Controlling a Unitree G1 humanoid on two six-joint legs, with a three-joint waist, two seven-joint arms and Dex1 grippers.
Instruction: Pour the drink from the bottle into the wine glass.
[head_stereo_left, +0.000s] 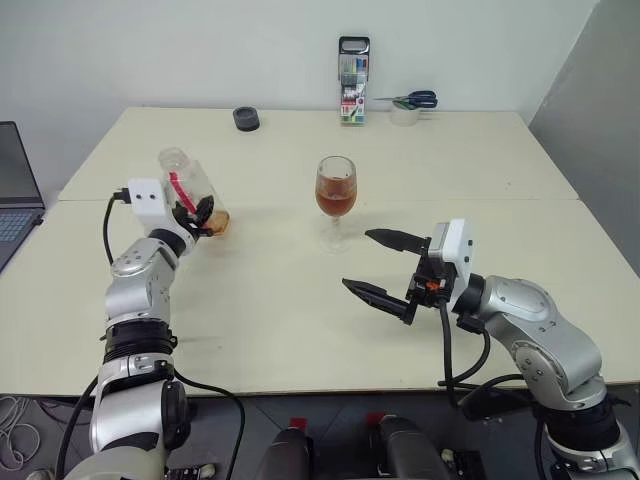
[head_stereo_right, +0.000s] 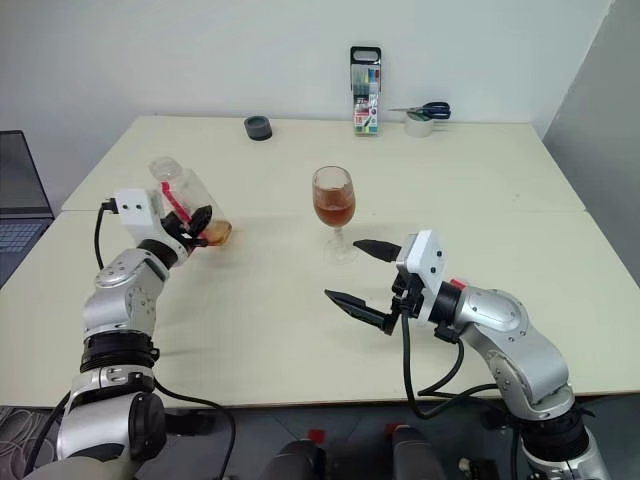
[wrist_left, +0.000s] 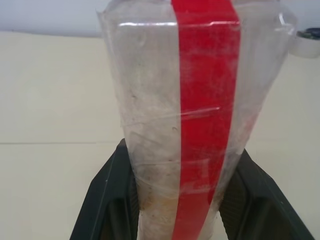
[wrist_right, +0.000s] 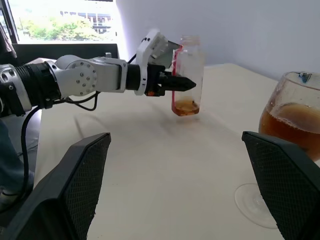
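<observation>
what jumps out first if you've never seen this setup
The wine glass stands mid-table, its bowl about half full of the reddish-brown drink. To its left, the left hand is shut on the nearly empty bottle, with only a little drink left at its base. The right hand hangs open just in front of the glass, holding nothing.

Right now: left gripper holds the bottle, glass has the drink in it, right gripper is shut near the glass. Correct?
Not quite. The right gripper is open, its jaws spread wide, as the left eye view shows. The rest holds: the left gripper holds the bottle, and the glass has the drink in it.
</observation>
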